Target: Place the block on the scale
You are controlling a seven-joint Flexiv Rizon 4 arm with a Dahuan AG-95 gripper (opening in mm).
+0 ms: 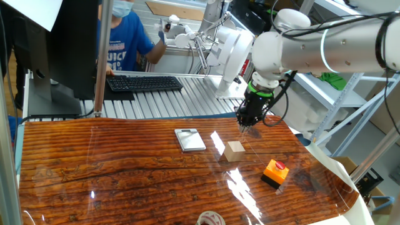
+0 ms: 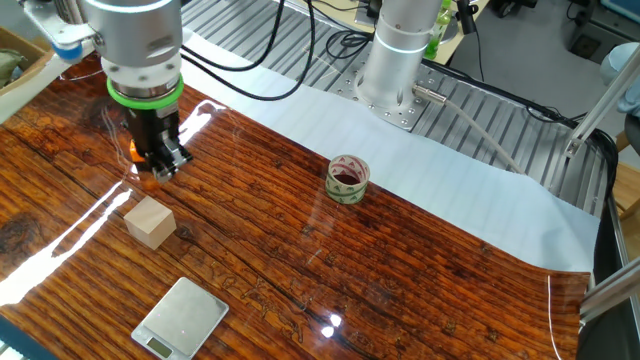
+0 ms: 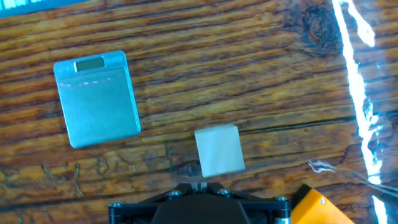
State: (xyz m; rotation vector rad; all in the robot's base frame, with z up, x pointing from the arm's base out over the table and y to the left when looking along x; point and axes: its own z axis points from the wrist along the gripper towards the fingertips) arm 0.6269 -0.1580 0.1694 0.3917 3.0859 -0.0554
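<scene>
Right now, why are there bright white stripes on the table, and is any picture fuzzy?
Those stripes are glare from lights on the shiny table: in one fixed view they streak beside the block; in the other fixed view they run under the gripper; in the hand view a streak runs down the right edge. The hand view is a bit soft, so the block looks washed out; the scale stays clear.

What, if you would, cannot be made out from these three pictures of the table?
- Gripper opening: small and dark in both fixed views; in the hand view the bottom edge cuts the fingers off.
- Scale display: too small and washed out to read in any view.
- Orange box: cropped by the bottom edge in the hand view, almost hidden behind the gripper in the other fixed view.
- Block underside: hidden against the table.
</scene>
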